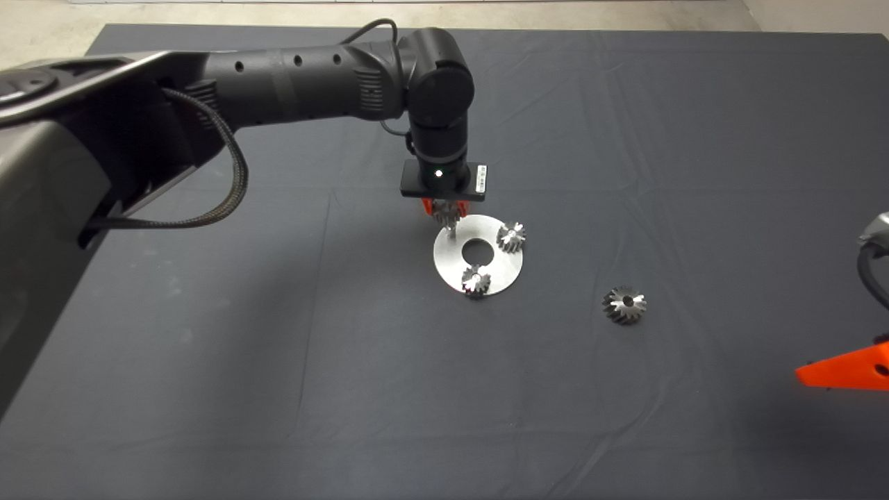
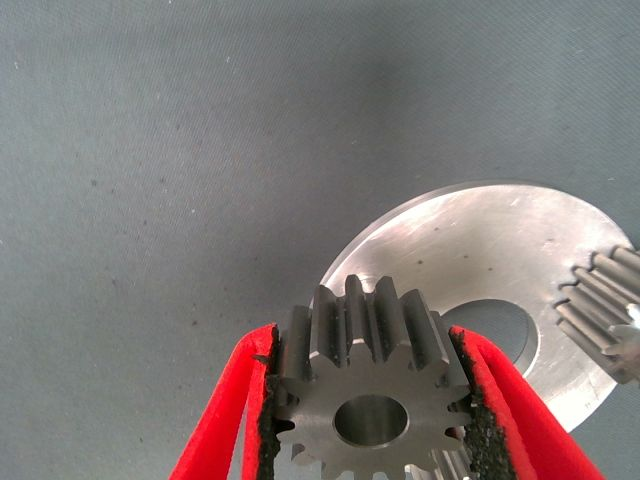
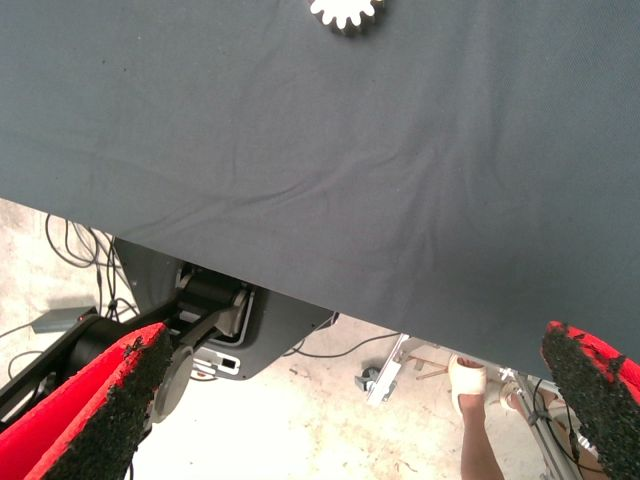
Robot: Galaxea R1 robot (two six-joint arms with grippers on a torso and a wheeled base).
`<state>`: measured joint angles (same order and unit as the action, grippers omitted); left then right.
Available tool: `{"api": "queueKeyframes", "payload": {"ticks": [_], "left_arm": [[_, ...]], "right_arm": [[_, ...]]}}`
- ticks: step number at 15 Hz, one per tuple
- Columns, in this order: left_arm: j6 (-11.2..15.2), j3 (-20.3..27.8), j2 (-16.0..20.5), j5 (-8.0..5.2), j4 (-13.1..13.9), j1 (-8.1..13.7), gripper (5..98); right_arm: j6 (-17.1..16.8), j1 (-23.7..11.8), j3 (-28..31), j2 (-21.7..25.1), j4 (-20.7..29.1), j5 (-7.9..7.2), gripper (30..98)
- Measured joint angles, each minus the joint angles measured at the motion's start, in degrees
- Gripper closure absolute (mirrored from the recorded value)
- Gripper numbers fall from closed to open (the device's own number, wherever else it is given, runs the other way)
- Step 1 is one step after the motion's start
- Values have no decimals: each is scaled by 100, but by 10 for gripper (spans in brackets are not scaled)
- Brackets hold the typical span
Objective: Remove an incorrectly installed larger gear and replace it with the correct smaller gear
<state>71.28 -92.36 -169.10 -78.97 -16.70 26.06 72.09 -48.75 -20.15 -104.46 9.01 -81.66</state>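
My left gripper is shut on the smaller gear, a silver gear with straight teeth and a centre hole. The red fingers press its two sides. It hangs just above the back left rim of a round steel disc with a centre hole. The larger gear, dark with flared teeth, lies alone on the mat to the right of the disc. My right gripper waits open at the lower right edge, holding nothing.
Two small silver gears stand on the disc, one at its back right and one at its front. The right wrist view shows the mat's edge, cables on the floor and a person's foot.
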Motion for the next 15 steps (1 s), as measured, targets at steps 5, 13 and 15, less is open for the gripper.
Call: {"api": "queueKeyframes", "payload": {"ticks": [5,13,15], "left_arm": [[0,-93,5,14,-5,-112,682],[0,-116,5,195,0,-112,682],[0,-116,2,257,0,-112,682]], "right_arm": [[-1,1,0,1,0,2,308],[1,1,0,0,0,0,308],[2,0,0,2,0,-1,308]]}}
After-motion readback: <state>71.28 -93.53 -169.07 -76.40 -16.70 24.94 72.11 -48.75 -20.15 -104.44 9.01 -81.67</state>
